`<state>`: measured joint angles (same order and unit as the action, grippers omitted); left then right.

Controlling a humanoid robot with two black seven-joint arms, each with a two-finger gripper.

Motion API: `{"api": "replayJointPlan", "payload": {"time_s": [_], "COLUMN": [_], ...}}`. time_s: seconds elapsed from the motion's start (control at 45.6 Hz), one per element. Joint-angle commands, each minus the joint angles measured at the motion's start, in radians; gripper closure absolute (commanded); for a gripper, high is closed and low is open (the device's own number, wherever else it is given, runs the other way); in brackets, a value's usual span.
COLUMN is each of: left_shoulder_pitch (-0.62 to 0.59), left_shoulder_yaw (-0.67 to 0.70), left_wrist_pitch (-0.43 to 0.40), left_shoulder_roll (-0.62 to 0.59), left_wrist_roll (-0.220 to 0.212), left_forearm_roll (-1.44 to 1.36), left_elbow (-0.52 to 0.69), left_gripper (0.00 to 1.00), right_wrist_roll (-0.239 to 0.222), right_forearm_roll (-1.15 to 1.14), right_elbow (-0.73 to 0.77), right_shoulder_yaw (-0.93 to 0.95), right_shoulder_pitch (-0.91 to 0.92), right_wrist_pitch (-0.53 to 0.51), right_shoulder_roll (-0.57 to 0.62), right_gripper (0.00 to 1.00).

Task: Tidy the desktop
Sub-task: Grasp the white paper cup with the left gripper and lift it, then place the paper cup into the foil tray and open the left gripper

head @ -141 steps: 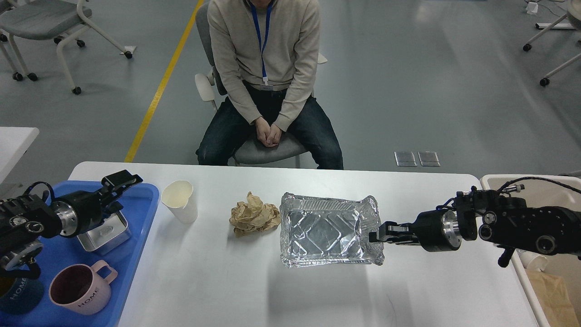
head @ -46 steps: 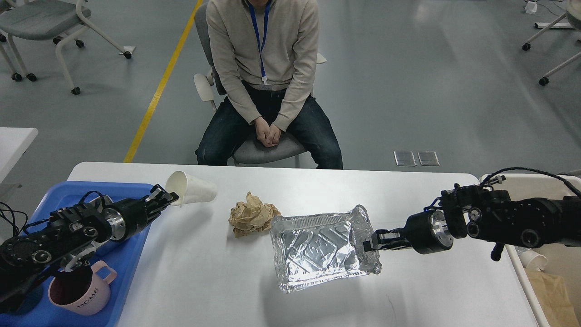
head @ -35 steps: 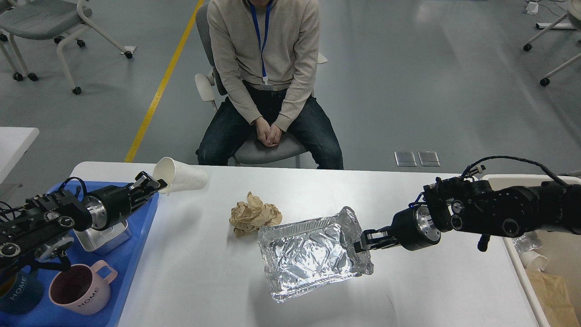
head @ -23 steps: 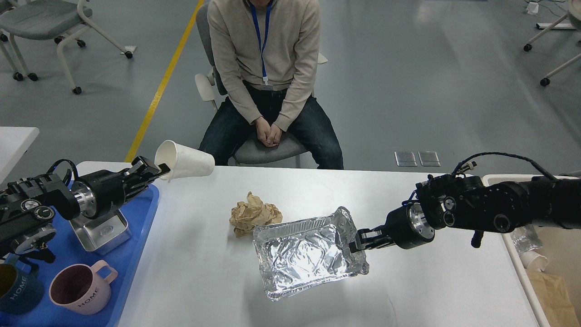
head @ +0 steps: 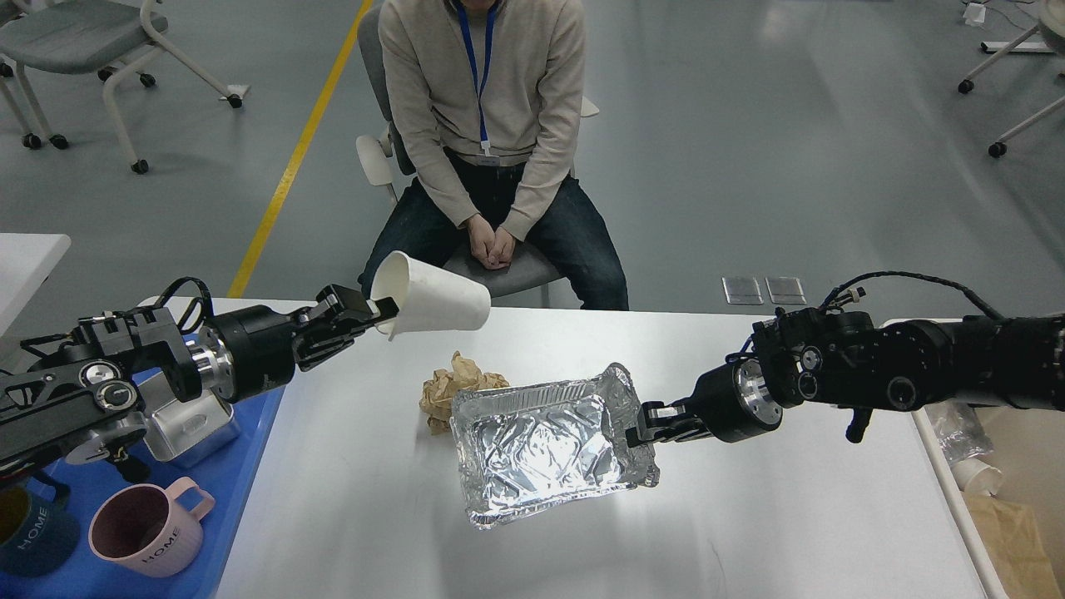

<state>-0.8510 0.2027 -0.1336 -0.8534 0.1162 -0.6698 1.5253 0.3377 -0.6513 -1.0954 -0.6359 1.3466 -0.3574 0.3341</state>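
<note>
Desktop (head: 399, 516) filled the lower middle of the view, white, between a blue tray (head: 237, 491) and a beige bin (head: 957, 491). The left gripper (head: 374, 313) was clamped on the rim of a white paper cup (head: 433, 295), held tipped on its side above the desktop's far edge. The right gripper (head: 645, 423) pinched the right rim of a foil pan (head: 545, 441), tilted clear of the desktop. Crumpled brown paper (head: 445, 391) lay just behind the pan. In front of the pan, the desktop was bare to its near edge. On the tray sat a metal box (head: 187, 428), a pink mug (head: 146, 532) and a dark mug (head: 33, 541), both reading "HOME".
</note>
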Motion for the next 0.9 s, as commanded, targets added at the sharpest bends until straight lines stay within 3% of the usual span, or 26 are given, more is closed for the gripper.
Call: {"api": "replayJointPlan", "payload": {"time_s": [0.0,0.439,0.877], "left_shoulder_pitch": [-0.059,-0.137,-0.155], "left_shoulder_yaw": [-0.088,-0.186,-0.267], "left_wrist_pitch": [0.000,0.002,0.037], "left_shoulder_roll": [0.062,0.186,0.160], "left_wrist_roll": [0.006,0.006,-0.013], "left_forearm_roll": [-0.001,-0.001,-0.004], "left_elbow": [0.003,0.003,-0.022], "left_gripper": [0.98,0.95,0.96], "right_wrist_roll": [0.000,0.000,0.000], "right_forearm_roll": [0.002,0.032,0.032], "right_elbow": [0.003,0.037,0.038], "right_shoulder_yaw": [-0.010,-0.056,-0.056], "right_shoulder_pitch": [0.011,0.016,0.019], "right_wrist_pitch": [0.002,0.002,0.006], "right_shoulder_roll": [-0.029,-0.056,-0.058], "right_gripper": [1.00,1.00,1.00]}}
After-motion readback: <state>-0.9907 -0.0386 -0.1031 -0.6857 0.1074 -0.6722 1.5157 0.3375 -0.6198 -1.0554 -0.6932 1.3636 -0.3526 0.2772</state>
